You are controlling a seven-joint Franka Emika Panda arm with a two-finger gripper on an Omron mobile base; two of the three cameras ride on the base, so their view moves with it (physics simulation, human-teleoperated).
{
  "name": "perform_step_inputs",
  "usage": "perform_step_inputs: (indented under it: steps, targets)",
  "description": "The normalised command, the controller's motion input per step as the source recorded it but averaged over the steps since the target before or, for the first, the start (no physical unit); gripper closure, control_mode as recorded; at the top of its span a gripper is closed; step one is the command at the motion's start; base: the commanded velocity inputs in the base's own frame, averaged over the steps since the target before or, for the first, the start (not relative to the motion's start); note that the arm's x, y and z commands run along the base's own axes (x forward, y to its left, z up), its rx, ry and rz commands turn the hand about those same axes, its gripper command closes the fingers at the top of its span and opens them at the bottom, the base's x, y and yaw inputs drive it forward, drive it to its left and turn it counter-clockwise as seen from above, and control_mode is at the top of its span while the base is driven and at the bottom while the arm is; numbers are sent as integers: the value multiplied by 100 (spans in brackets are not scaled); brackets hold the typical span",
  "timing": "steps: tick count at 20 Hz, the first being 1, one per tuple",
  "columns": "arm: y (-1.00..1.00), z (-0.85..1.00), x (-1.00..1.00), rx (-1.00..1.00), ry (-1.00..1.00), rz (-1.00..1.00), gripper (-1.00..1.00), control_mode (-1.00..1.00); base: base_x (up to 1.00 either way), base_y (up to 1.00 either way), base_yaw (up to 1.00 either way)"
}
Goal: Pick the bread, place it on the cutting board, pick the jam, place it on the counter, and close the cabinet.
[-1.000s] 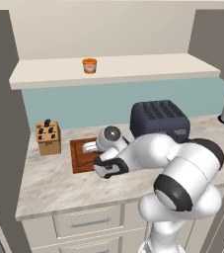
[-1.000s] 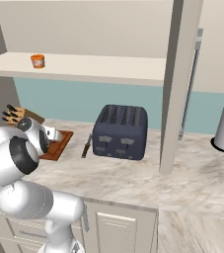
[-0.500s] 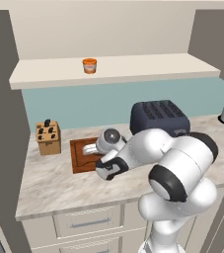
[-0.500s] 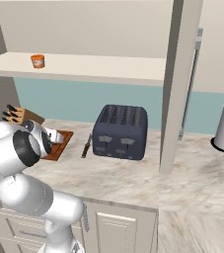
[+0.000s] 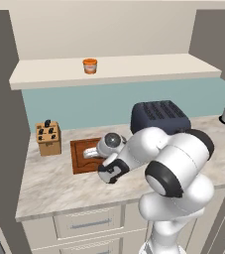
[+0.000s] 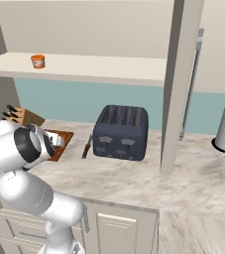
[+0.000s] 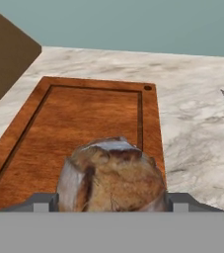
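With the arm folded low over the worktop, here is how things stand, biggest first.

Cabinet: the cabinet hangs open above the worktop, its pale shelf bare to the room, and in the right base view one door stands edge-on with its long silver bar handle showing.

Counter: the counter, beige marbled stone, runs over cream drawers with horizontal handles.

Toaster: the dark blue toaster sits at the back of the counter, to the right of the board, and a knife lies flat on the stone just beside its left side.

Cutting board: the cutting board lies flat on the counter between the toaster and the knife block; its grooved edge shows clearly in the hand view.

Gripper: the gripper is down at the near end of the board, jaws set wide with a finger tip on either side of the loaf. Closed on it or merely bracketing it? Cannot tell.

Bread: the bread, a rounded brown loaf, sits between the fingers over the board's near edge; whether it rests on the wood is hidden.

Jam: the jam, a small orange jar, stands upright on the cabinet shelf, well apart from the arm.
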Motion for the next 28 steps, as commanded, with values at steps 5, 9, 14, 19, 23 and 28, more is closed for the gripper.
perform_step_inputs:
  steps: [5, 9, 14, 19, 23, 28]
  targets:
    - [0, -1, 0, 0, 0, 0, 100, -100, 0, 0, 0]
    - [0, -4, 0, 0, 0, 0, 100, -100, 0, 0, 0]
    - [0, -6, 0, 0, 0, 0, 100, -100, 0, 0, 0]
    - [0, -6, 0, 0, 0, 0, 100, -100, 0, 0, 0]
    - [1, -7, 0, 0, 0, 0, 100, -100, 0, 0, 0]
    - [1, -7, 0, 0, 0, 0, 100, -100, 0, 0, 0]
